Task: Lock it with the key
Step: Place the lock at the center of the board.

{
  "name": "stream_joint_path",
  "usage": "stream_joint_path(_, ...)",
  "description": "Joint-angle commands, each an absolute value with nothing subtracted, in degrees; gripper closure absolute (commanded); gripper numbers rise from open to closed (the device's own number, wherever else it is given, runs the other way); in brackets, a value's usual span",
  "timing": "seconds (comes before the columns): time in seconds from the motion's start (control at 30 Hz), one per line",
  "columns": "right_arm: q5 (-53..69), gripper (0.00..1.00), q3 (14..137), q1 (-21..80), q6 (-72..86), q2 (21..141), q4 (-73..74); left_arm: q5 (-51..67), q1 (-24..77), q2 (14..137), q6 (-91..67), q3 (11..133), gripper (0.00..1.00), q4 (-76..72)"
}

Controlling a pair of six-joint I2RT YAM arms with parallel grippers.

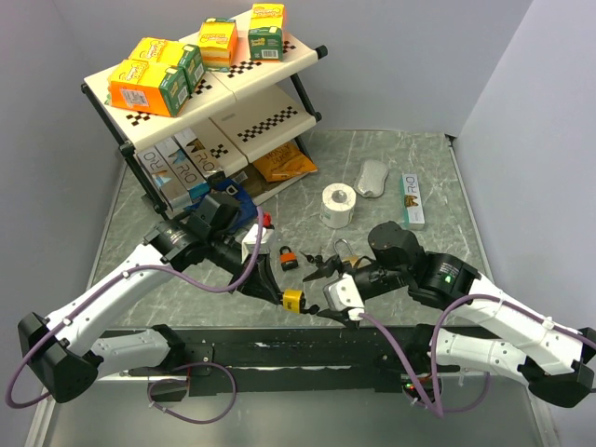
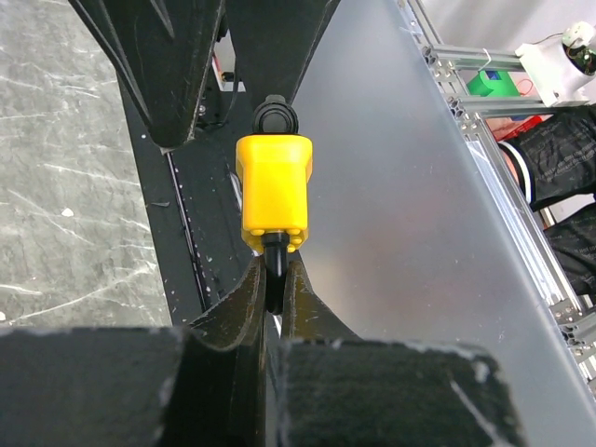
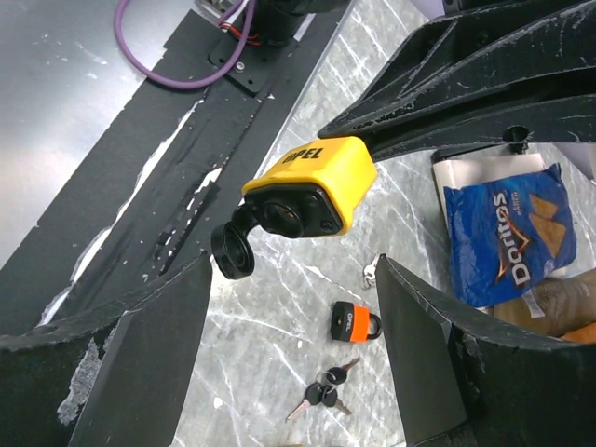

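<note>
Clamping yellow padlock (image 2: 273, 191) by shackle (image 2: 273, 264) with left gripper (image 2: 272, 291); right gripper (image 3: 293, 307) held apart, empty. Best pinch keys (image 3: 321, 391) near padlock, blade protruding.

1. A tiered shelf rack (image 1: 296, 56) stands at the far left of the marble table (image 1: 419, 154).
2. Orange and green boxes (image 1: 149, 86) and small cartons (image 1: 265, 33) sit on its top tier; white boxes (image 1: 177, 168) fill a lower one.
3. A blue Doritos bag (image 3: 503, 233) and an orange packet (image 1: 284, 166) lie by the rack's foot.
4. A paper roll (image 1: 338, 205) stands upright mid-table.
5. Near it lie a grey object (image 1: 372, 177), possibly a mouse, and a slim box (image 1: 413, 199).
</note>
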State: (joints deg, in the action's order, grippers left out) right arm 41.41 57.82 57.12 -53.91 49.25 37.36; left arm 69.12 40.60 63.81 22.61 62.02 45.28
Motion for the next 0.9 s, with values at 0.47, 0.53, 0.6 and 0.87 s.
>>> stream_joint_path(0.47,42.10,0.37,60.99,58.27,-52.82,51.24,33.84,70.84,42.80,63.11,19.07,60.74,0.99,38.59)
stream_joint_path(0.53,42.27,0.38,61.52,58.36,-52.21,51.59,33.58,70.67,43.24,63.28,18.72,60.56,0.99,38.32)
stream_joint_path(0.6,42.54,0.38,61.70,58.45,-51.60,51.94,33.40,70.58,43.50,63.11,18.46,60.29,0.99,38.23)
stream_joint_path(0.87,43.24,0.41,61.52,58.62,-50.89,52.82,32.87,69.70,44.03,63.11,18.90,60.56,0.99,38.32)
